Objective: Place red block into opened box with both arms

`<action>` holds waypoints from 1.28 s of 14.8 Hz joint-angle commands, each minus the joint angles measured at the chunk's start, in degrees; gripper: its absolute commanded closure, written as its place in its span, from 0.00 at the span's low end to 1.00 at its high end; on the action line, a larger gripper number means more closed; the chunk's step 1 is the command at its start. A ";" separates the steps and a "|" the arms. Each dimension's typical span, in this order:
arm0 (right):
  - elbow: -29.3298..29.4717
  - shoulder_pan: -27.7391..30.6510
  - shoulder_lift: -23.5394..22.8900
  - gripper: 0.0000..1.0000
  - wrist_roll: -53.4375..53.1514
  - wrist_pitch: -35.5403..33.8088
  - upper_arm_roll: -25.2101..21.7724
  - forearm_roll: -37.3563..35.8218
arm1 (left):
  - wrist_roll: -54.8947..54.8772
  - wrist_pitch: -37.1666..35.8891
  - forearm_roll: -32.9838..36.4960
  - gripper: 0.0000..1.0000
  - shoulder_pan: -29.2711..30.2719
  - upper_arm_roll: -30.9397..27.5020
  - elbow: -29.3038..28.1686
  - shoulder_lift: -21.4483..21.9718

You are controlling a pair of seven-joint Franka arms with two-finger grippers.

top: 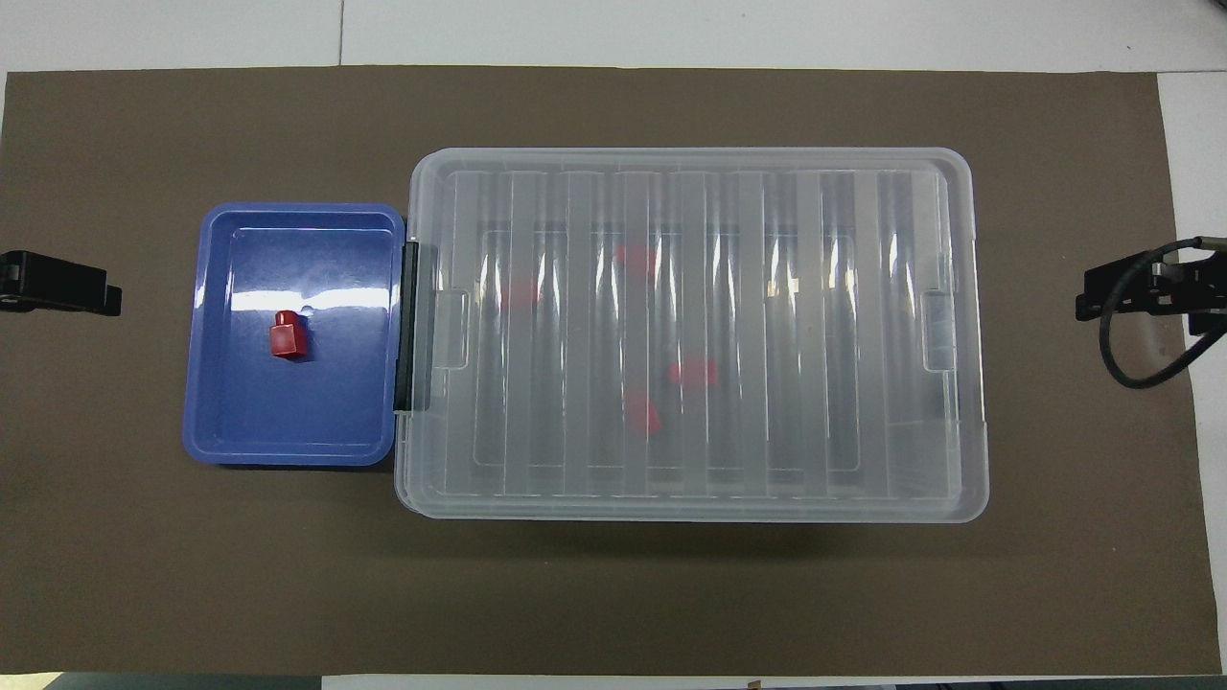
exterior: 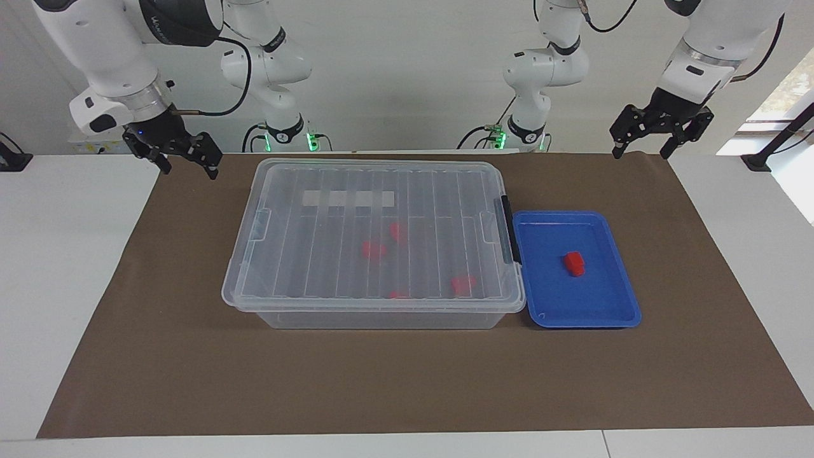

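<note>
The block lies in the blue tray, just beside the box at the left arm's end. The lid is on, with red pieces showing through it. Nothing looks started. The left gripper and right gripper hang spread and empty, each over its own end of the mat. Next, I'd say: lift the lid.

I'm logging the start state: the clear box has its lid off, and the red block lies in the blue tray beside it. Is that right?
Not quite. The facing view shows the ribbed lid on the box, closed. The rest holds: the red block lies in the blue tray beside it.
</note>
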State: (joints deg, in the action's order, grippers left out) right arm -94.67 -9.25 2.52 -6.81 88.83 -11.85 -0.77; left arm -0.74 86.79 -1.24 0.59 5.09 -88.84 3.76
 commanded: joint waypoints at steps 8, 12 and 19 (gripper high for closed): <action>-0.77 0.38 0.82 0.00 -0.04 -0.58 0.08 0.77 | -1.46 -4.09 -0.25 0.00 0.46 0.88 5.43 -3.94; -2.62 0.11 1.70 0.00 2.66 0.71 0.16 0.77 | -1.37 -4.08 -0.34 0.00 0.38 0.88 5.34 -3.68; -8.16 -2.52 -0.75 0.00 3.03 12.67 0.52 0.85 | -0.93 -2.85 -0.69 0.00 -0.24 0.79 4.38 -2.71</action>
State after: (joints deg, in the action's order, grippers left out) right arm -101.28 -11.07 2.44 -4.80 98.39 -11.56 -0.76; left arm -1.31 84.55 -1.31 0.44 5.82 -85.03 0.78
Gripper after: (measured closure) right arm 0.000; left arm 0.000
